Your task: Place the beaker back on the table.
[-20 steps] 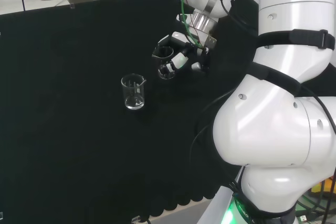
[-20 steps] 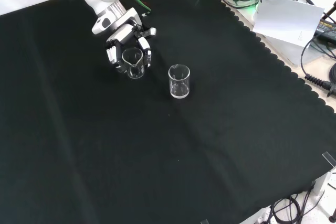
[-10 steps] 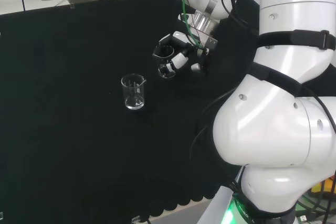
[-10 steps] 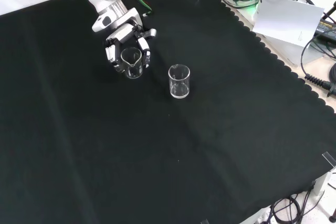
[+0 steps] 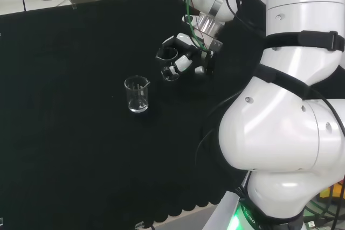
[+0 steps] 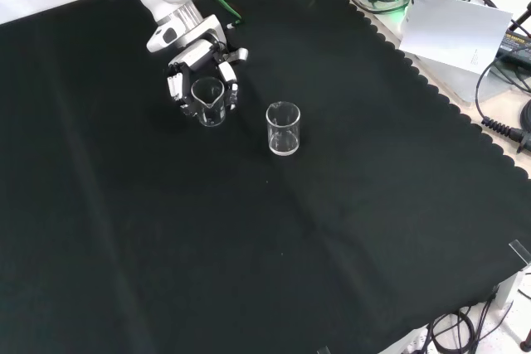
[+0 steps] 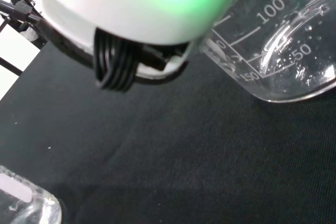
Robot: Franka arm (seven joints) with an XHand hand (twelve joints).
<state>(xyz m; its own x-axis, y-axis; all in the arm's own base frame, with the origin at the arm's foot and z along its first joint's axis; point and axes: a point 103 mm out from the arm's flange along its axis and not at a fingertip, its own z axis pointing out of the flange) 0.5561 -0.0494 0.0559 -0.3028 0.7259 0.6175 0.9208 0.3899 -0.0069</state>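
Note:
A small clear beaker (image 6: 208, 102) with printed marks is held upright in the hand (image 6: 196, 62), whose fingers curl round its sides. In the head view the hand (image 5: 186, 57) holds this beaker (image 5: 170, 68) just left of the arm's wrist, low over the black cloth. I cannot tell whether its base touches the cloth. The wrist view shows the held beaker (image 7: 278, 51) close up beside a blurred white part of the hand (image 7: 136, 3).
A second clear beaker (image 6: 283, 128) stands upright on the cloth a short way from the hand; it also shows in the head view (image 5: 137, 94) and at the wrist view's edge (image 7: 23, 205). The arm's white links (image 5: 280, 133) rise at the head view's right.
The hand with the beaker has shifted very slightly; its grip looks the same. The standing beaker has not moved.

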